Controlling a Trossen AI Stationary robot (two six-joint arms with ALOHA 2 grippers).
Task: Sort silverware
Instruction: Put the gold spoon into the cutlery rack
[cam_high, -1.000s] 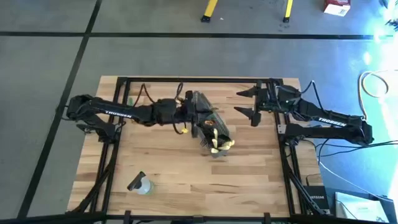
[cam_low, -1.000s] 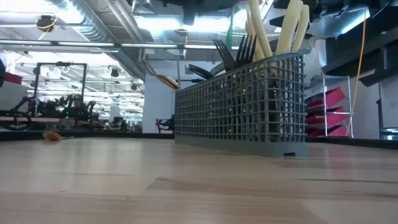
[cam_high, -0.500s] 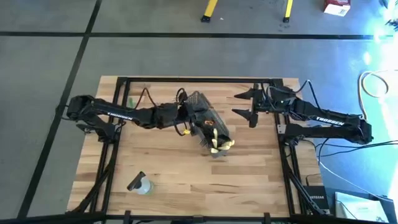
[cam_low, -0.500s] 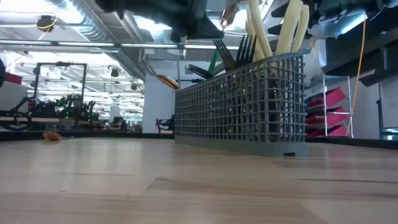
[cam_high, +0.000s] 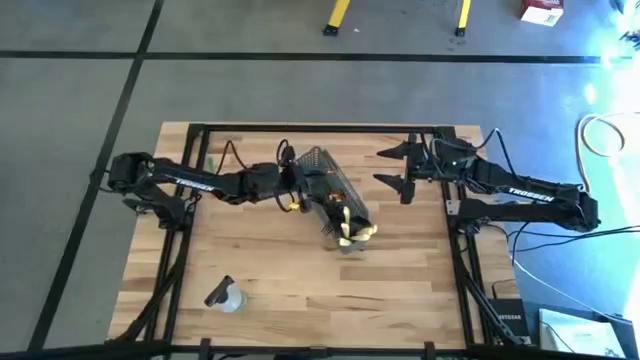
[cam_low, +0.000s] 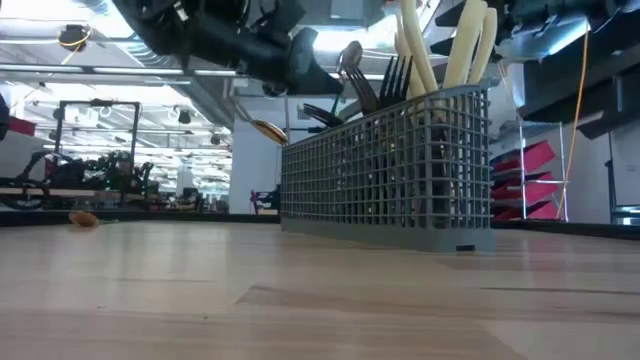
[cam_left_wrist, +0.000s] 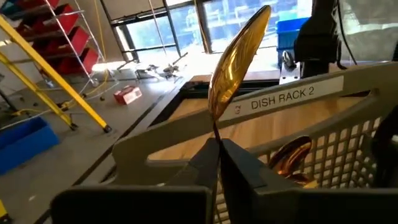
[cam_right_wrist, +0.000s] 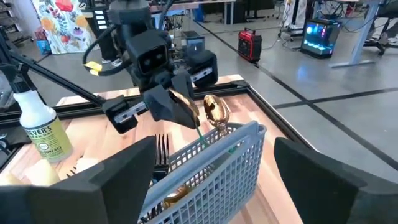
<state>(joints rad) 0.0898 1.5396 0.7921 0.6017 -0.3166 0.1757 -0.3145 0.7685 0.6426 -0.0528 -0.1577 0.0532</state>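
Left tool was clamped on the slim stem of a gold spoon, bowl uppermost, held just above the far end of the grey mesh basket; in the right wrist view the spoon hung over the basket rim beside a second gold spoon already standing inside. Tan and black utensils stood upright in the nearer compartments. Right tool waited apart from the basket with fingers spread, holding nothing. Judgement: the step was lowering this spoon in with its like; best done by keeping the stem vertical, centring it over the compartment holding the other gold spoon, descending clear of the rim and the neighbouring handles, and letting go only once the stem was well inside; the thin stem could twist in the pinch. A spray bottle stood near the worktop front edge.
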